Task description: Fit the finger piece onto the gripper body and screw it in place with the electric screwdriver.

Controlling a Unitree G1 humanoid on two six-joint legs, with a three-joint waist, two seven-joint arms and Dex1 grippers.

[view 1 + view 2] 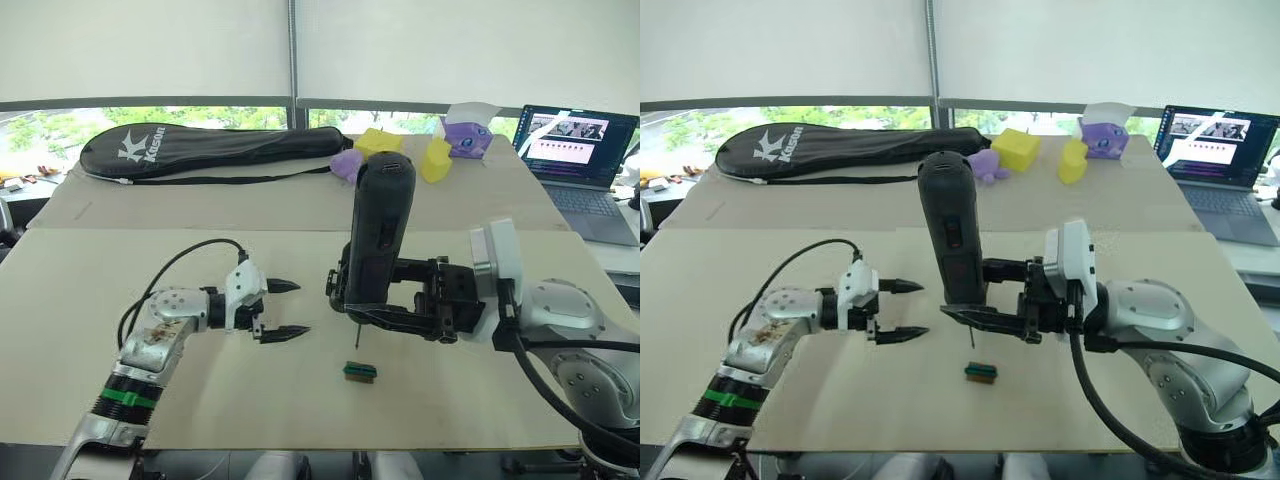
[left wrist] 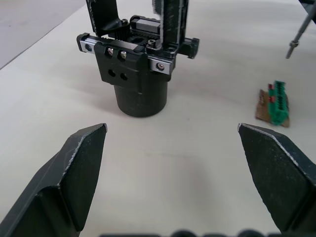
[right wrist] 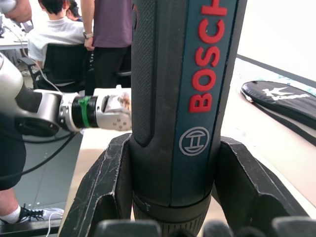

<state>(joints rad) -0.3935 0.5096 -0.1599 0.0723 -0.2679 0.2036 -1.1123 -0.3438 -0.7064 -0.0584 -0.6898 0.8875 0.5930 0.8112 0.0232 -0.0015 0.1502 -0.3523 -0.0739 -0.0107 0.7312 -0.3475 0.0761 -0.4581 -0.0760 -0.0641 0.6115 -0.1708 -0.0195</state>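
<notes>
My right gripper [image 1: 352, 290] is shut on the electric screwdriver [image 1: 380, 235], a thick black tool held upright with its thin bit [image 1: 357, 338] pointing down well above the table. Its fingers [image 3: 106, 182] clamp the tool's lower barrel. A little in front of the bit lies a small green-brown block [image 1: 359, 371]. In the left wrist view the gripper body [image 2: 140, 79], a black cylinder topped by linkages and screws, stands on the table straight ahead of my left gripper [image 1: 302, 308], which is open and empty. The finger piece is on top of the gripper body.
A black racket bag [image 1: 215, 150] lies across the far table. Yellow blocks [image 1: 378, 141] and purple toys [image 1: 466, 135] sit behind the screwdriver. An open laptop [image 1: 575, 150] stands at the far right. People [image 3: 94, 29] show beyond the table in the right wrist view.
</notes>
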